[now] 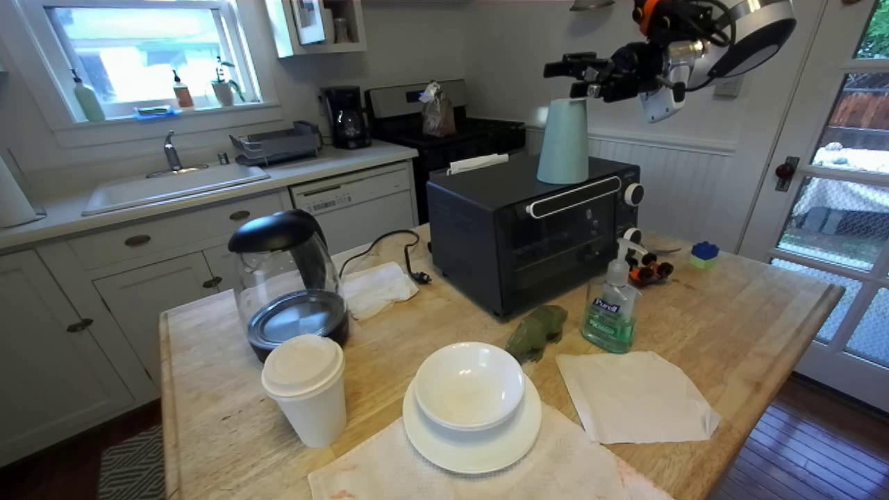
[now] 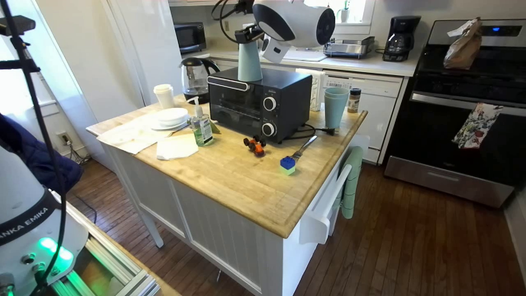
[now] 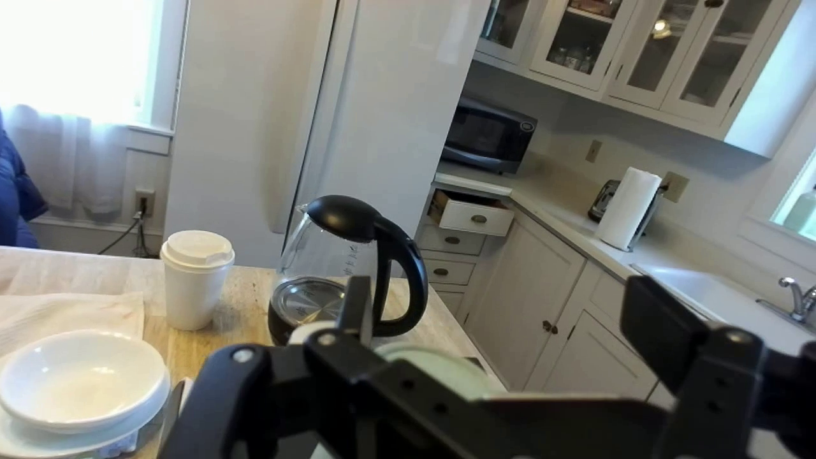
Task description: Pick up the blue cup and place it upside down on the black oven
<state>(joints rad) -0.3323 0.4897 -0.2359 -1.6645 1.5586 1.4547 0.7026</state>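
Observation:
The pale blue-green cup (image 1: 564,142) stands upside down on top of the black oven (image 1: 479,187), near its front edge, in both exterior views. In an exterior view the cup (image 2: 249,61) is close to the oven's door handle side. My gripper (image 1: 566,78) is just above the cup's upturned base. In the wrist view the gripper's (image 3: 507,315) fingers are wide apart with nothing between them. The pale green base of the cup (image 3: 443,370) shows partly behind the near finger; the rest is hidden. Whether a finger touches the cup is unclear.
Another blue-green cup (image 2: 335,109) stands on the table behind the oven. Around the oven are a glass kettle (image 1: 288,298), a white lidded cup (image 1: 309,396), a bowl (image 1: 471,385) on a plate, a sanitizer bottle (image 1: 611,312) and a toy car (image 2: 255,146).

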